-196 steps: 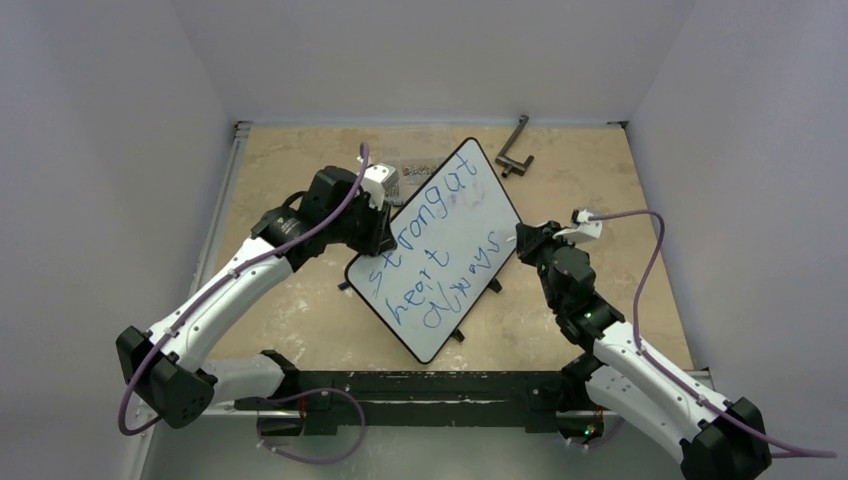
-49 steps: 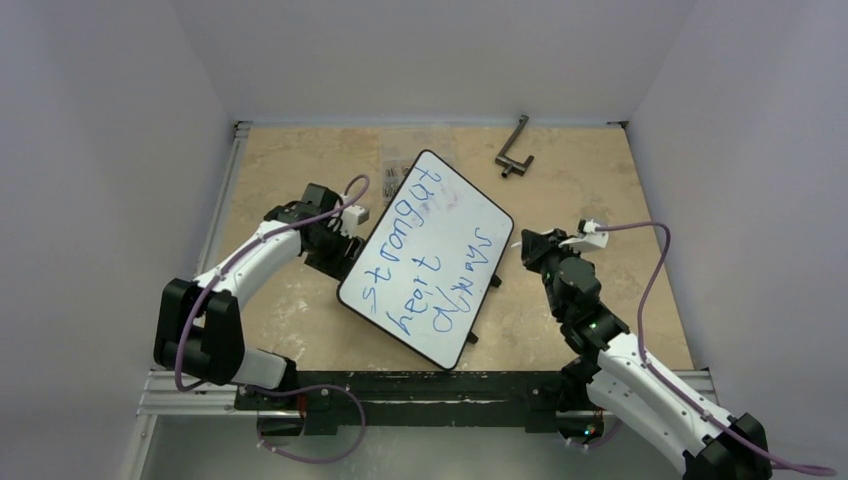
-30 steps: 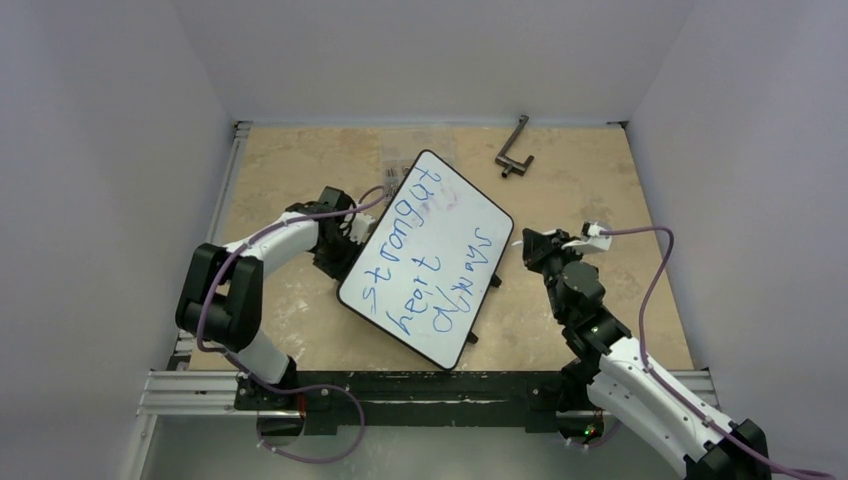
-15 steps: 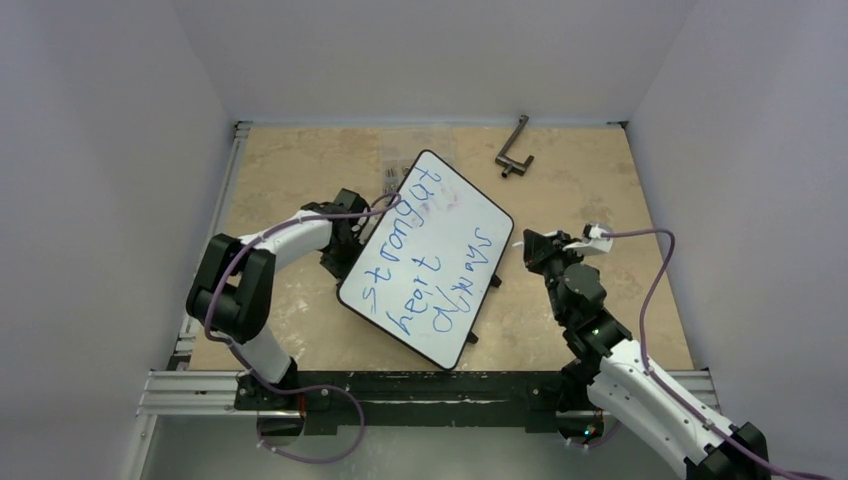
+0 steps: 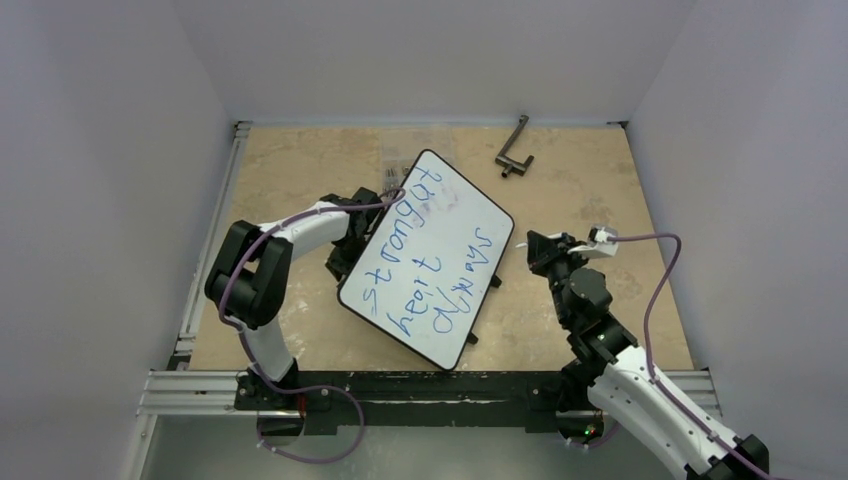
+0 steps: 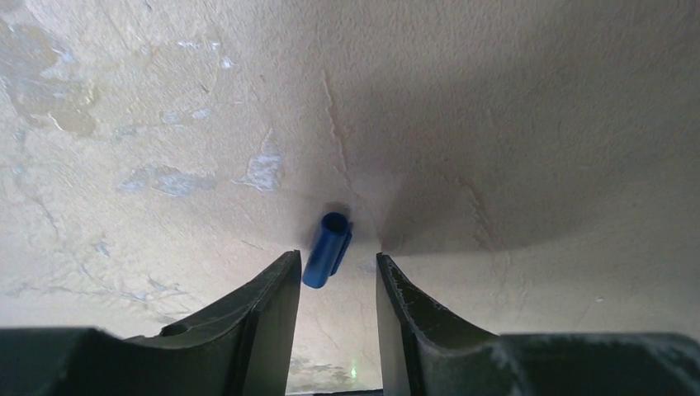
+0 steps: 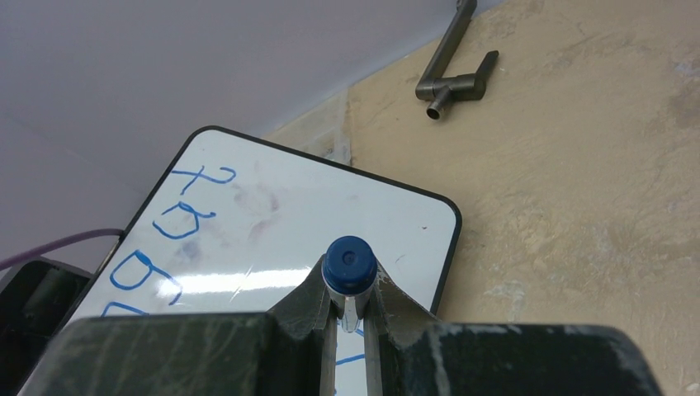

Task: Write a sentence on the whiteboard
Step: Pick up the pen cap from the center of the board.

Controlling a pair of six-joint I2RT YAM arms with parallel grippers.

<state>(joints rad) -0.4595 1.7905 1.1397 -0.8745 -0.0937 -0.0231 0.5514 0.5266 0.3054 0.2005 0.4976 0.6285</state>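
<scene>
The whiteboard (image 5: pixel 440 235) lies tilted across the middle of the table, black-framed. The sentence (image 5: pixel 420 262) runs over it in blue marker in three rows. My left gripper (image 5: pixel 338 262) points down at the table beside the board's left edge. In the left wrist view it (image 6: pixel 337 262) is open, and a small blue marker cap (image 6: pixel 328 247) lies on the table just past its tips, nearer the left finger. My right gripper (image 7: pixel 350 282) is shut on a blue-ended marker (image 7: pixel 350 262) just off the board's right edge (image 7: pixel 450 247).
A grey metal L-shaped handle (image 5: pixel 514 148) lies at the back right, also in the right wrist view (image 7: pixel 454 78). A small clear packet (image 5: pixel 390 172) sits behind the board. Walls close three sides; an aluminium rail (image 5: pixel 190 385) runs along the near edge.
Since the oldest frame the board has turned and shifted left. In that time the left arm folded in and its gripper dropped to the table by the board. The right gripper drew slightly back to the right.
</scene>
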